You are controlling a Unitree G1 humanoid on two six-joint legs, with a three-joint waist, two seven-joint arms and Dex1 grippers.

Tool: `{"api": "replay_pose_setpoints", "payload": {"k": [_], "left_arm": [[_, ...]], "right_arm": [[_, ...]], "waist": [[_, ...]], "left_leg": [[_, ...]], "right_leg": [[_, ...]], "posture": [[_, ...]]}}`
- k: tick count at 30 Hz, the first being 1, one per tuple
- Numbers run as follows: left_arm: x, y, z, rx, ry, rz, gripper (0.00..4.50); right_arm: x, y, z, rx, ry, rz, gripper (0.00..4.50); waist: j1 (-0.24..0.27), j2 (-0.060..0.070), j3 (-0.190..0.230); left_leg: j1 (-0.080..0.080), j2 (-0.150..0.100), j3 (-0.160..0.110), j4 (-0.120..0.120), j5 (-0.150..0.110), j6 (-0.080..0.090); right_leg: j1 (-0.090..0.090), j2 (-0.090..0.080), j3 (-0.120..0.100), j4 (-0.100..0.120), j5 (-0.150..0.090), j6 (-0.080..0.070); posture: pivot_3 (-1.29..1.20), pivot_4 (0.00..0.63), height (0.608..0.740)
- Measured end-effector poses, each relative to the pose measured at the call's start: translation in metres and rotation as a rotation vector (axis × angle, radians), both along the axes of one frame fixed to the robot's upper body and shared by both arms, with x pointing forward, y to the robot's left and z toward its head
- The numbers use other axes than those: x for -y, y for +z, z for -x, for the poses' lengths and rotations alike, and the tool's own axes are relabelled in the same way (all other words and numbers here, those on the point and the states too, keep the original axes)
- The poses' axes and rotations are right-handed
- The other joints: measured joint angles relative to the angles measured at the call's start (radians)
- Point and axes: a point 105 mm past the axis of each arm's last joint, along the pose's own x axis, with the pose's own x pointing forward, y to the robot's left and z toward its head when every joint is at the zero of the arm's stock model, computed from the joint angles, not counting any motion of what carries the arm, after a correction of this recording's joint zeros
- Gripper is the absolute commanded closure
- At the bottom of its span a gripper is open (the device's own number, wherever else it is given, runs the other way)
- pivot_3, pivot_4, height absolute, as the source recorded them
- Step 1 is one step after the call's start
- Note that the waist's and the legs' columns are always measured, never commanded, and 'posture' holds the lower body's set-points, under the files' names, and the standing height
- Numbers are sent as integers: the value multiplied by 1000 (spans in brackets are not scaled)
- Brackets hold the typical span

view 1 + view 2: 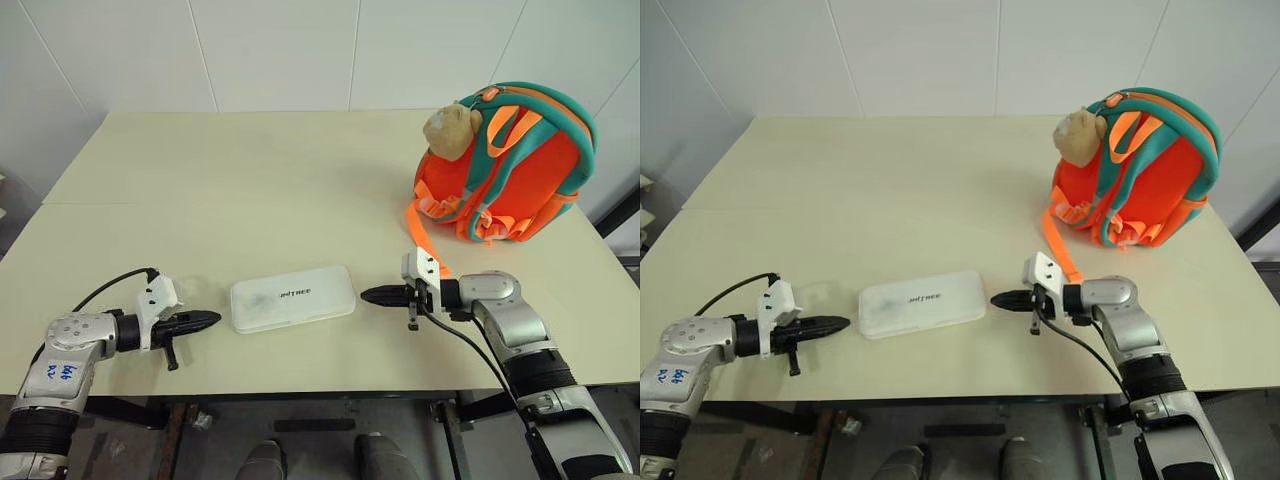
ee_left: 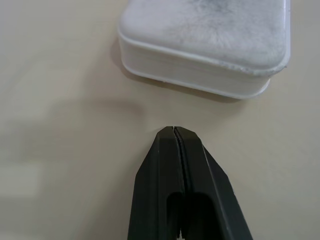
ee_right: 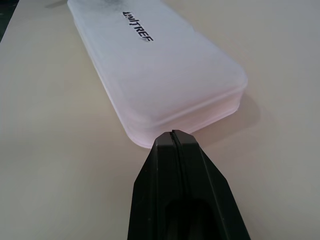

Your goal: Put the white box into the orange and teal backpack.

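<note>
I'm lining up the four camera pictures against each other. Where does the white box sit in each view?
Left eye view: white box lies low and centre on the table, between the left gripper and right gripper.
Right eye view: low, slightly left of centre.
Left wrist view: one rounded end at the top.
Right wrist view: running lengthwise from top left.
Shared landmark: its rounded corners.

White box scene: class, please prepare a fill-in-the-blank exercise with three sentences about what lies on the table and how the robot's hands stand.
1. The white box lies flat on the table between the two ____.
2. The fingers of the left hand and the right hand are ____.
3. The orange and teal backpack stands at the table's far ____ corner.

Missing words: hands; shut; right
</note>
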Motion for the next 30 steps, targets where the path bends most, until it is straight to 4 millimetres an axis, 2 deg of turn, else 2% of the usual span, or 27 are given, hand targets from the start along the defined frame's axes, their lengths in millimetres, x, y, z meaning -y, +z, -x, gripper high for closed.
{"api": "replay_pose_setpoints", "payload": {"k": [4, 17, 25, 30], "left_arm": [[19, 6, 1, 20, -45, 66, 4493], [21, 7, -4, 28, -20, 93, 4493], [37, 7, -26, 47, -50, 94, 4493], [58, 5, -39, 46, -120, 96, 4493]], "right_arm": [[-5, -3, -3, -7, 9, 3, 4500], [-4, -6, -6, -5, -12, -4, 4500], [13, -4, 3, -21, -43, 28, 4500], [33, -4, 14, -43, -88, 55, 4500]], "waist": [[5, 0, 0], [6, 0, 0], [10, 0, 0], [12, 0, 0]], "left_leg": [[0, 0, 0, 0, 0, 0], [0, 0, 0, 0, 0, 0], [-1, -1, 0, 2, 0, 0], [-1, -1, 0, 3, 0, 0]], "right_leg": [[0, 0, 0, 0, 0, 0], [0, 0, 0, 0, 0, 0], [1, 0, 0, -1, 1, 1], [2, 0, 0, -1, 1, 2]], "posture": [[0, 150, 740], [0, 150, 740], [0, 150, 740], [0, 150, 740]]}}
